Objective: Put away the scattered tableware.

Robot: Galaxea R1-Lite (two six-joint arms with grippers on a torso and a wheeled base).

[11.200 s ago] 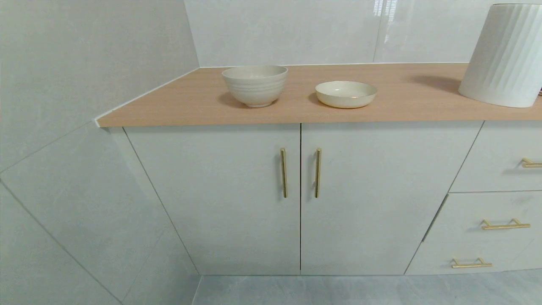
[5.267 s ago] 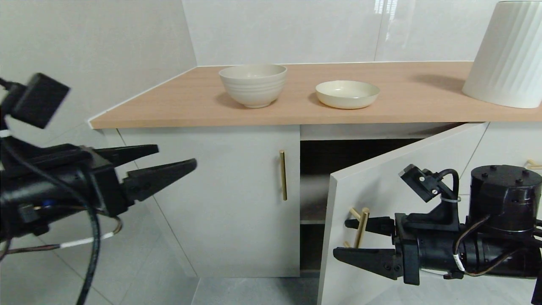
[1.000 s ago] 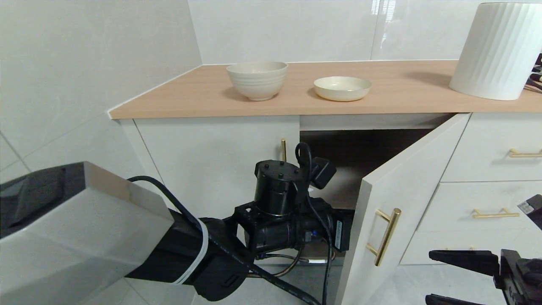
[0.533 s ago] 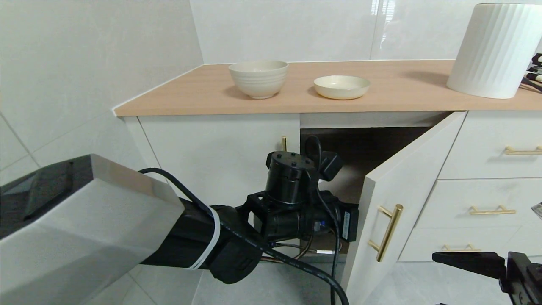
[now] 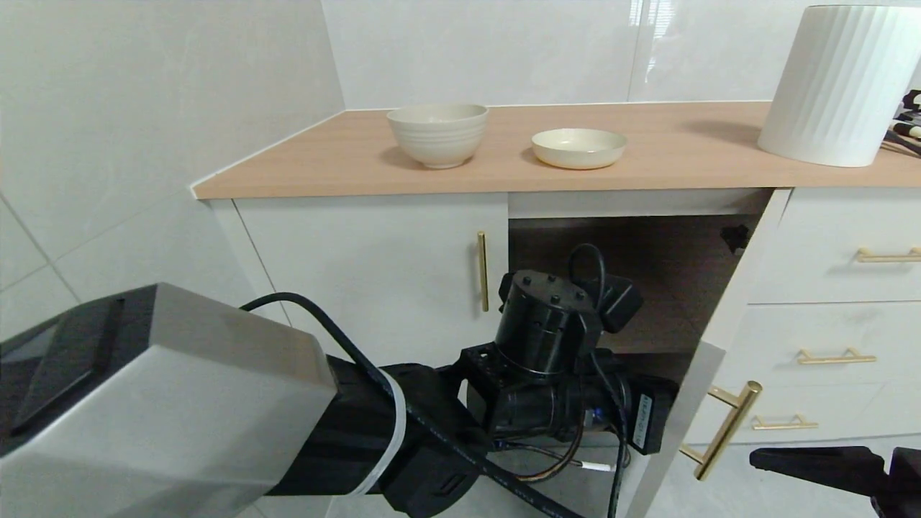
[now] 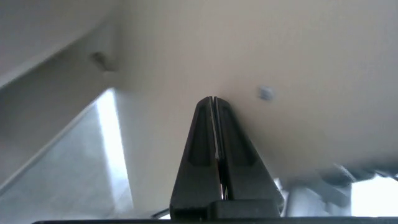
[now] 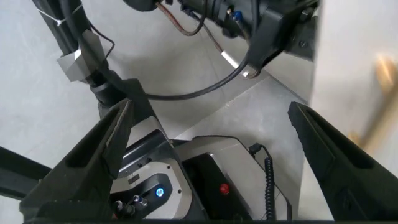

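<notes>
Ribbed cream bowl [image 5: 437,134] and shallow cream dish [image 5: 578,147] sit apart on wooden table [image 5: 324,169]. Left jaws closed at open white cabinet door [image 5: 734,309]; right jaws spread open.

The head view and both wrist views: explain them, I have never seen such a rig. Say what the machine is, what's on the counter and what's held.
This is a wheeled robot with two arms, each ending in a gripper. The wide picture comes from a camera on its head; the other two come from cameras on its wrists, looking along each gripper. On the counter stand a bowl, a shallow dish and a white ribbed container. Below, a cupboard door is open, with the left arm low before the opening. The left gripper is shut on nothing; the right gripper is open and empty.
</notes>
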